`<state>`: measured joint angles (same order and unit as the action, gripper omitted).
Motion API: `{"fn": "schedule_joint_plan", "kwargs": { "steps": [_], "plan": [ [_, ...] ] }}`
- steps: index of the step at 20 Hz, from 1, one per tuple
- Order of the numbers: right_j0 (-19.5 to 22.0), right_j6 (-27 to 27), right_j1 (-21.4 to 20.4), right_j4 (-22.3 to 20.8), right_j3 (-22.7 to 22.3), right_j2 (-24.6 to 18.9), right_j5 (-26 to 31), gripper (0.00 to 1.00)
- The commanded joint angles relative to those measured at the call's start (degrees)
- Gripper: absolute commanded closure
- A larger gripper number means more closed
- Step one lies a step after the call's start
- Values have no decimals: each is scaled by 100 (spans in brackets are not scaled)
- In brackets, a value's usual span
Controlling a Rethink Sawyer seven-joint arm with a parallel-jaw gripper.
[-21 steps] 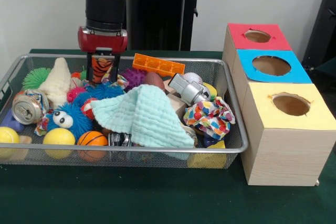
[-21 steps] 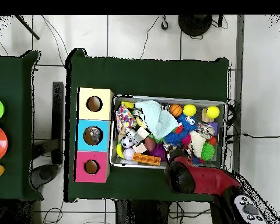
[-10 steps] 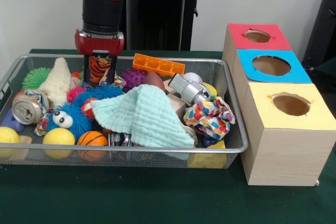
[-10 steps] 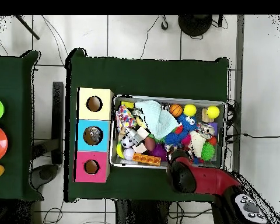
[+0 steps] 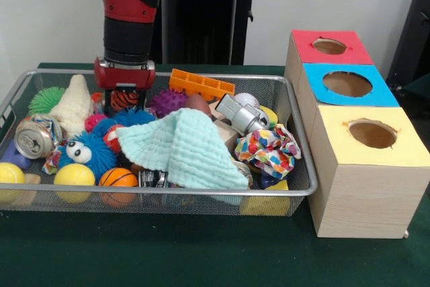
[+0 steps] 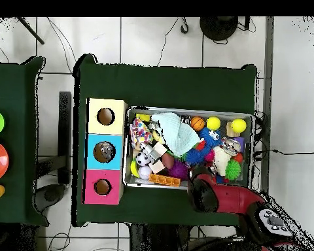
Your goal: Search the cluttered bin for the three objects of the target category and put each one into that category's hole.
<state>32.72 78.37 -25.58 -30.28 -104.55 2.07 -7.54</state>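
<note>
Gripper (image 5: 123,99) is lowering over the tiger-striped toy (image 5: 123,99) at the far side of the wire bin (image 5: 201,198), beside the purple spiky ball (image 5: 166,101). Toy is looking soft and light (probably plush), so pinching mid-body suits.

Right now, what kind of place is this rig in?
Probably a robotics lab test cell: a wire bin of mixed toys on a green-covered table, three wooden boxes with colour-coded holes, and loose cables across a tiled floor.
</note>
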Motion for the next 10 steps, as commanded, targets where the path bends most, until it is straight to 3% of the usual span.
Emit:
{"fn": "schedule_joint_plan", "kwargs": {
  "steps": [1, 10],
  "plan": [
    [8, 646, 898, -214, 602, 306, -58, 0],
    [116, 541, 856, -188, 687, 360, 56, 0]
  ]
}}
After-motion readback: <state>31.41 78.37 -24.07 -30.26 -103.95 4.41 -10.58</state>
